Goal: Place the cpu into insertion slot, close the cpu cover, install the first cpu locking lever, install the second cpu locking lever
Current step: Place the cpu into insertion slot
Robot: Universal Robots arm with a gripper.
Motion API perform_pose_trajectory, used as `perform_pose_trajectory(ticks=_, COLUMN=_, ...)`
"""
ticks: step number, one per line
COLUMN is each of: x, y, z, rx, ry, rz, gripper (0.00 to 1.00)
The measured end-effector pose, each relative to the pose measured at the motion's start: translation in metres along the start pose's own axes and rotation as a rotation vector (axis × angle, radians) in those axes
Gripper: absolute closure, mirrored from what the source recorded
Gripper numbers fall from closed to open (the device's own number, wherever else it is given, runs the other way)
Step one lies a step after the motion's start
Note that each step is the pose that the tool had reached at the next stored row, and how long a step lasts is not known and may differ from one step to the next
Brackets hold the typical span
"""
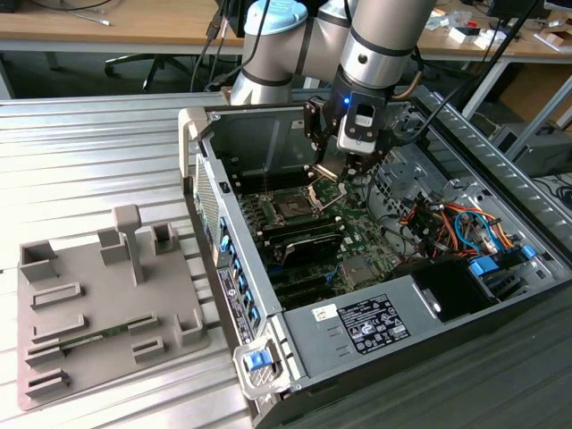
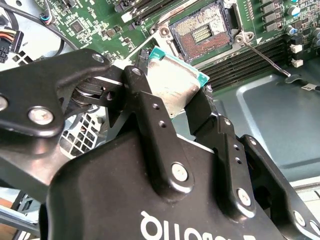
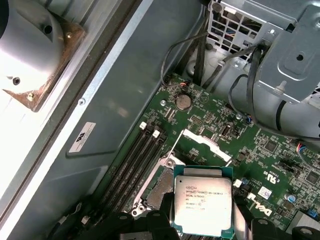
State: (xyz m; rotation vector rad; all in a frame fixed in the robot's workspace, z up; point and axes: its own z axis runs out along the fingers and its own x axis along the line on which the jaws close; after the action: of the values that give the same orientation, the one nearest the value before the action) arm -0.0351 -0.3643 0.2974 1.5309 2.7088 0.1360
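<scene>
- Open PC case (image 1: 259,134) lies on a slatted metal bench (image 1: 89,152).
- I see jaws clamped on cpu (image 2: 175,82), held over the board.
- Slot (image 2: 202,32) is bare, near the cpu.

A: What colour is the cpu (image 3: 203,202) between the fingers (image 2: 152,120)?
B: Dull silver-grey on top, with rows of small dark print and a thin teal-green border. The fingers are matte black, dotted with silver screw heads.
A: And just beyond the fingers?
B: The insertion slot (image 2: 205,32) has a silver rim and a dark centre speckled with a fine golden grid of contacts. Around it the motherboard (image 2: 90,20) is green, and the memory slots (image 3: 134,161) alongside are black.
</scene>
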Motion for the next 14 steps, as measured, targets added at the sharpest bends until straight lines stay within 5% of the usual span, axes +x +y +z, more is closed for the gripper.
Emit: perform_pose_trajectory(ticks=14, x=0.0000, y=0.0000, z=0.0000, rx=-0.0008, ry=-0.0040, rz=0.046, gripper=0.45)
